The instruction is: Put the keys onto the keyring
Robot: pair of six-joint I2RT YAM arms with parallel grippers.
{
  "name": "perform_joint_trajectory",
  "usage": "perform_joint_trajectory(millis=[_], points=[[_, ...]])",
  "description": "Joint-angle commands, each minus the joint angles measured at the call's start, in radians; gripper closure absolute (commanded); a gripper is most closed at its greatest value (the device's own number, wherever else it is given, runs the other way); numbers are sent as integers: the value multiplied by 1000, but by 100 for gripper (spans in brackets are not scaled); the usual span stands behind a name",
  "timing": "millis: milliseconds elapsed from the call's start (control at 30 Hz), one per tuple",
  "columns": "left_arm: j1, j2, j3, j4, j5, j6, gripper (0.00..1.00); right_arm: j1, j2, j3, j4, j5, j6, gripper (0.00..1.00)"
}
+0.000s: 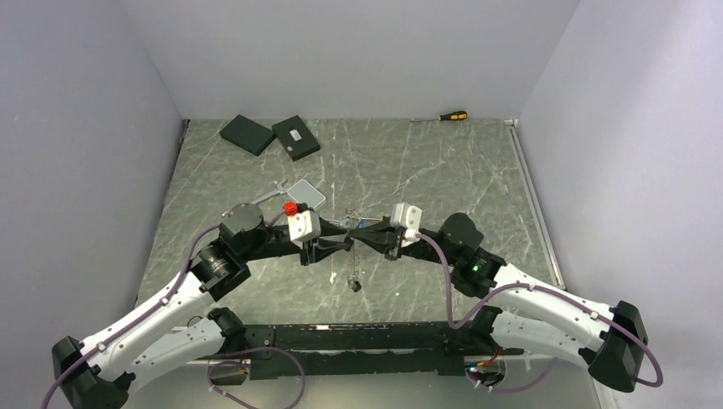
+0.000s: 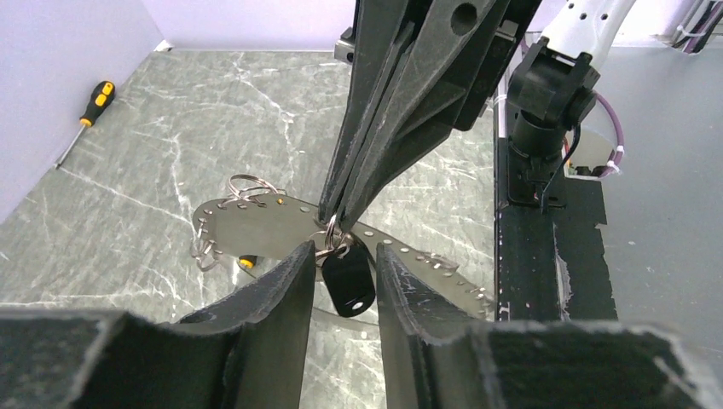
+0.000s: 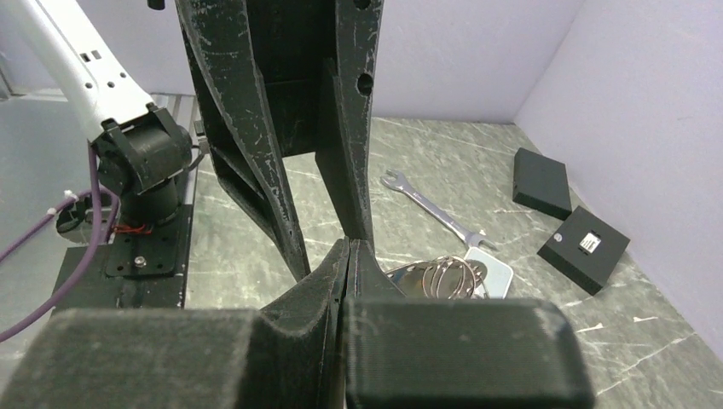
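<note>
Table (image 1: 443,170), top cam: my 2 arms meet nose to nose mid-table, left pincer (image 1: 346,242) & right pincer (image 1: 361,232) almost tip to tip. Black key (image 1: 354,285) dangles just under them. Far side has black box (image 1: 247,134) w/ second black box (image 1: 296,136) beside it, and screwdriver (image 1: 452,115) at back wall. Wrench (image 1: 280,185) & white card (image 1: 305,193) lie just beyond my left wrist.

Left wrist cam: left pincer (image 2: 344,254) is spread, its fingers (image 2: 281,281) either side of black key (image 2: 348,279), thin gap each side as far as I can see. Right pincer (image 2: 332,220) comes in from top, pressed together on small ring (image 2: 334,239) at key's head. Behind it is keyring (image 2: 256,223), a flat silver band w/ holes along its edge and a few split rings (image 2: 247,183) at far end. It's in air. Screwdriver (image 2: 89,106) is far left.

Right wrist cam: right pincer (image 3: 348,247) is shut tight, no gap; what it pinches is hidden here. Left pincer's fingers opposite stand apart. Keyring (image 3: 409,274) & its split rings (image 3: 452,274) sit just right of my tips, in front of white card (image 3: 499,274). Wrench (image 3: 435,209) is beyond, boxes by right wall.
</note>
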Motion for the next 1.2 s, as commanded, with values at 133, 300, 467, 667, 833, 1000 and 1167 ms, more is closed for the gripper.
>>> perform_joint_trajectory(millis=[133,300,467,667,833,1000,1167], points=[[11,-6,2,52,49,-29,75,-2,1,9,98,-22,11,100],[14,3,7,47,62,-25,93,-2,5,10,101,-27,13,100],[16,15,14,36,81,-13,100,-2,10,16,84,-51,15,100],[16,45,90,-179,64,129,100,-2,6,45,-40,-69,-11,78],[15,114,173,-392,59,277,100,-2,25,143,-303,-85,-133,62],[16,176,219,-480,75,315,100,-2,88,234,-526,-115,-229,59],[16,197,217,-476,73,291,100,-1,127,268,-595,-126,-263,59]])
